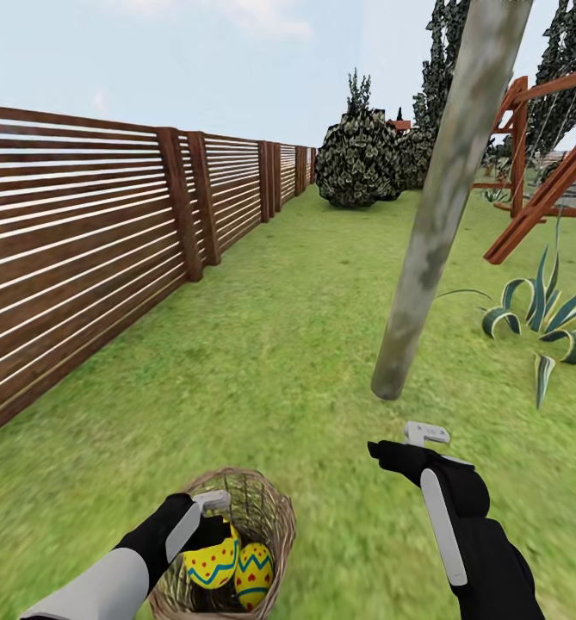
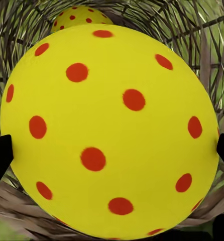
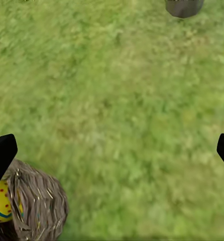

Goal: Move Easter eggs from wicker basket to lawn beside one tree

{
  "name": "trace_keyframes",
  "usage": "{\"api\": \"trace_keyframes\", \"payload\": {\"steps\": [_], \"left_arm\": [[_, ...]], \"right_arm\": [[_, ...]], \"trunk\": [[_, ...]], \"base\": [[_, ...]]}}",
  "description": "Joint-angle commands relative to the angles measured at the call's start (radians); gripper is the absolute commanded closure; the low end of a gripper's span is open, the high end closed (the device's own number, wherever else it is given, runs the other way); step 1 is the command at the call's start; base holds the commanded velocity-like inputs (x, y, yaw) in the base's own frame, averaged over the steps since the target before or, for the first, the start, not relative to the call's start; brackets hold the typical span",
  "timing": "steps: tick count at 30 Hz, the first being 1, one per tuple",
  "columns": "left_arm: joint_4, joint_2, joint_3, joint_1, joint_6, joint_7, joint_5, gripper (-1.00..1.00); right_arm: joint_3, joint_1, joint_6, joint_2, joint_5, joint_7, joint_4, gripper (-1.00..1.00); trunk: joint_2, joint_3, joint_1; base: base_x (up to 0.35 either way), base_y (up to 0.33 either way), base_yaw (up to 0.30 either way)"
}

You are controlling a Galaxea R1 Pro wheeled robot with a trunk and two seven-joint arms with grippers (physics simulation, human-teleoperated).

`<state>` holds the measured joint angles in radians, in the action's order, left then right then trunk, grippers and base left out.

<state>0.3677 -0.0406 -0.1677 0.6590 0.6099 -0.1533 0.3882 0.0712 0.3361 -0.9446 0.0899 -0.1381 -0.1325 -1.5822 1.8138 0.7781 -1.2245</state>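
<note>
Inside wicker basket [image 1: 270, 517], Easter eggs [image 1: 255, 573], left fingers [image 2: 0, 158] gripping one

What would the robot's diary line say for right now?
left claw: in wicker basket, around an egg | right claw: open, empty, over lawn | second egg in basket | tree ahead

the wicker basket [image 1: 266, 508] sits on the lawn [image 1: 270, 344] right in front of the robot, a bit left, with two eggs [image 1: 212, 561] [image 1: 255, 573] side by side in it. the tree [image 1: 425, 258] stands further ahead to the right, and the fence [image 1: 89, 241] runs along the left. a striped plant [image 1: 546, 319] is right of the tree, with a bush [image 1: 358, 159] way back behind.
</note>
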Motion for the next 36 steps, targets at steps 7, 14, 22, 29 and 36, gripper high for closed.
{"api": "trace_keyframes", "payload": {"steps": [7,14,22,29,36], "left_arm": [[0.004,0.001,-0.008,0.001,0.004,-0.008,0.011,1.0],[0.093,0.001,-0.006,0.0,0.023,-0.008,0.012,1.0],[0.141,0.001,-0.002,-0.001,0.059,-0.009,0.012,1.0],[0.141,0.001,0.0,-0.001,0.065,-0.009,0.012,1.0],[0.14,0.001,0.0,-0.001,0.065,-0.009,0.012,1.0]], "right_arm": [[0.001,0.0,-0.003,0.001,-0.011,-0.009,-0.001,-1.0],[0.001,0.0,-0.003,0.001,-0.011,-0.009,-0.001,-1.0],[0.001,0.0,-0.003,0.001,-0.011,-0.009,-0.001,-1.0],[0.001,0.0,-0.003,0.001,-0.011,-0.009,-0.001,-1.0],[0.001,0.0,-0.003,0.001,-0.011,-0.009,-0.001,-1.0]], "trunk": [[-0.049,-0.021,0.027],[-0.098,-0.043,0.054],[-0.154,-0.068,0.085],[-0.203,-0.09,0.111],[-0.252,-0.112,0.138]], "base": [[0.0,0.0,0.0],[0.0,0.0,0.0],[0.0,0.0,0.0],[0.0,0.0,0.0],[-0.05,0.0,0.0]]}}
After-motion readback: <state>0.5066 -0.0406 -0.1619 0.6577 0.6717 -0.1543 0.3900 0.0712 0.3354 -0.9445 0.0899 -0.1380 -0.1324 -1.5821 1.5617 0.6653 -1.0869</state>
